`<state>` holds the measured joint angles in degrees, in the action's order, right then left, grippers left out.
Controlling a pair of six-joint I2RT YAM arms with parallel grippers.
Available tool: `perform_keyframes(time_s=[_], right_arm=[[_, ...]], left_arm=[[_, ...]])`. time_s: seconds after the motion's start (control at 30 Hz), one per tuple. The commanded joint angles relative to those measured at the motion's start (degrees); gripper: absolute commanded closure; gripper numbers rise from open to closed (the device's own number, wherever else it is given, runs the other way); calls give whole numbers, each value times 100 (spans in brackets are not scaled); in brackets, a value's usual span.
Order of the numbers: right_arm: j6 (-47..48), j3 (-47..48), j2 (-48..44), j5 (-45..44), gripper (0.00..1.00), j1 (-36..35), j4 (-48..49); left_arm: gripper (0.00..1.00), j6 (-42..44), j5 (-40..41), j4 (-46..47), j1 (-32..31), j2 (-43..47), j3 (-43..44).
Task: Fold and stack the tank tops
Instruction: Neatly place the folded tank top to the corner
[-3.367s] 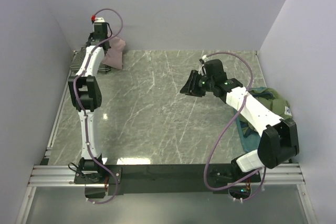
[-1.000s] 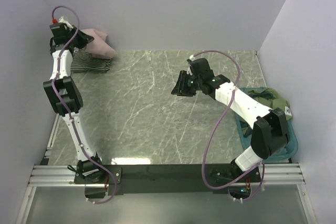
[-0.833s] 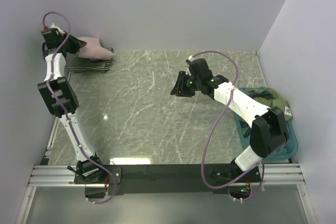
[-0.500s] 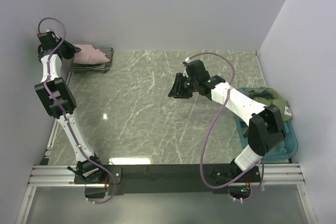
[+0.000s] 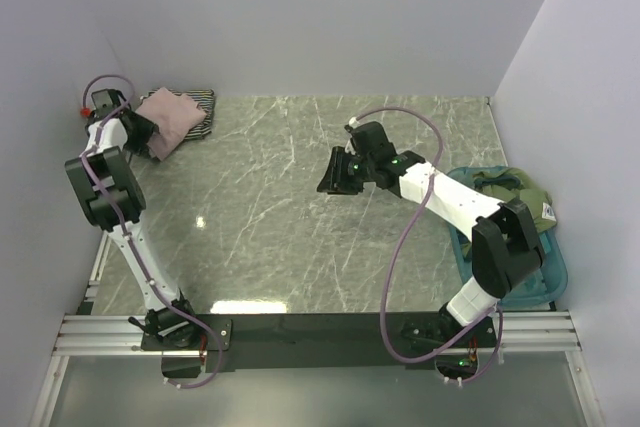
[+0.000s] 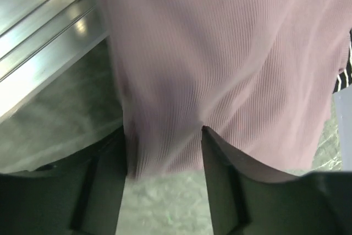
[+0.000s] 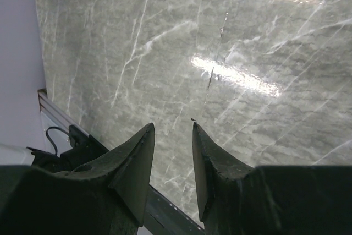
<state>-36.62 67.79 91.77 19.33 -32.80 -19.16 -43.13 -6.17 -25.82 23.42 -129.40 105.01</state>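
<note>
1. Lowered since the earlier frame: left gripper, now at upper left of the overhead view, jaws opening to release the pink tank top.
2. Pink top lies over the striped tank top.
3. Right gripper: mid-frame, above the table, jaws narrowly parted, holding nothing.

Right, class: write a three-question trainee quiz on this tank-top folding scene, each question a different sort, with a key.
1. True or false: the left gripper grips the mauve-pink tank top.
2. The pink top lies on: A) the striped tank top B) the teal tray C) bare table.
3. Fill in: the right gripper holds ____.

Key: 1 false; 2 A; 3 nothing.
</note>
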Motion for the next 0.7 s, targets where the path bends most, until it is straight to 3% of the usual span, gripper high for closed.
perform_keyframes(time_s=[0.0, 0.1, 0.47, 0.57, 0.67], right_arm=[[-56, -46, -326, 62, 59, -113, 298], [-64, -82, -379, 62, 59, -139, 307], [-47, -222, -528, -69, 59, -148, 395], [-12, -275, -651, -262, 58, -148, 404], [50, -301, -817, -473, 58, -139, 334]], left_arm=[[39, -292, 600, 51, -13, 959, -121], [31, -248, 600, -46, -83, 1241, -148], [33, -125, 1637, -714, -566, 2286, -446], [33, 15, 1707, -766, -970, 2638, -657], [32, 42, 1646, -617, -1759, 3190, -1234]])
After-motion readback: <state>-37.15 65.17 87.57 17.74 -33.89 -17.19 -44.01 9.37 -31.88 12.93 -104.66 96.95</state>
